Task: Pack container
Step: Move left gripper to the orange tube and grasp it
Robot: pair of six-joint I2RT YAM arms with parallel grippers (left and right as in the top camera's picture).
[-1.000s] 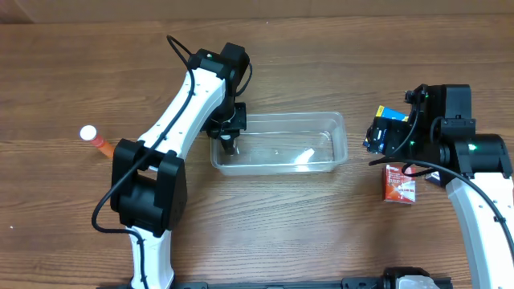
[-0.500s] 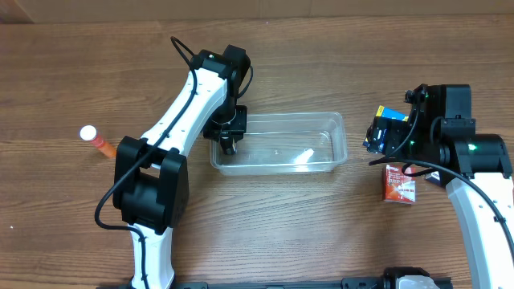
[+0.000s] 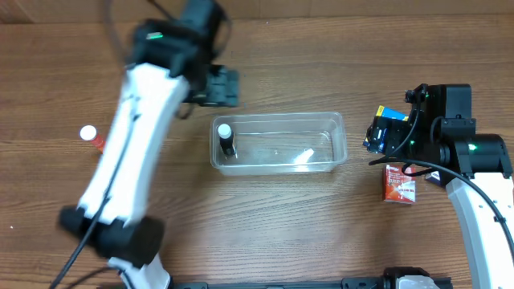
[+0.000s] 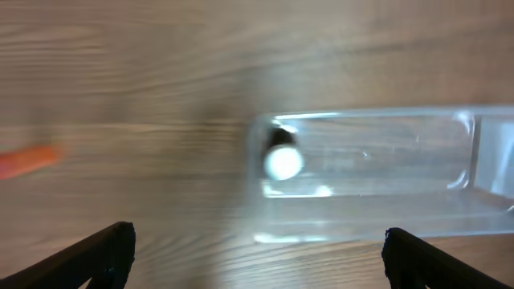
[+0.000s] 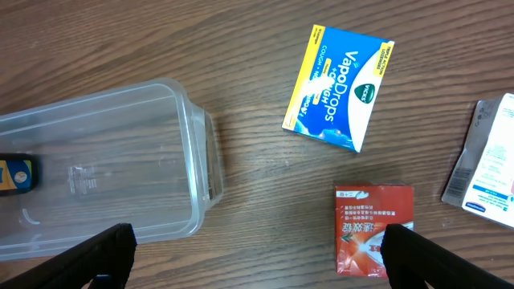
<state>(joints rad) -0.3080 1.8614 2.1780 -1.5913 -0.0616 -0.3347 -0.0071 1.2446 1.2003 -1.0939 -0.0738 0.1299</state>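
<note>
The clear container (image 3: pixel 277 150) lies mid-table. A small dark bottle with a white cap (image 3: pixel 226 136) stands in its left end, free of any gripper. My left gripper (image 3: pixel 217 87) is blurred, open and empty, behind the tub's left end. In the left wrist view the container (image 4: pixel 369 152) and the bottle (image 4: pixel 283 162) sit well ahead of the wide-spread gripper (image 4: pixel 257 253). My right gripper (image 3: pixel 376 138) hangs open and empty just right of the tub. From the right wrist the gripper (image 5: pixel 257 253) is over bare wood, with the container (image 5: pixel 96 168) at left.
A blue and yellow VapoDrops box (image 5: pixel 341 87), a red packet (image 5: pixel 373 229) and a white packet (image 5: pixel 490 160) lie right of the tub. An orange tube with a white cap (image 3: pixel 92 136) lies at the far left of the table.
My left gripper opened and let go of the bottle in the container's left end, then rose and swung away to the back. The right arm has not moved.
</note>
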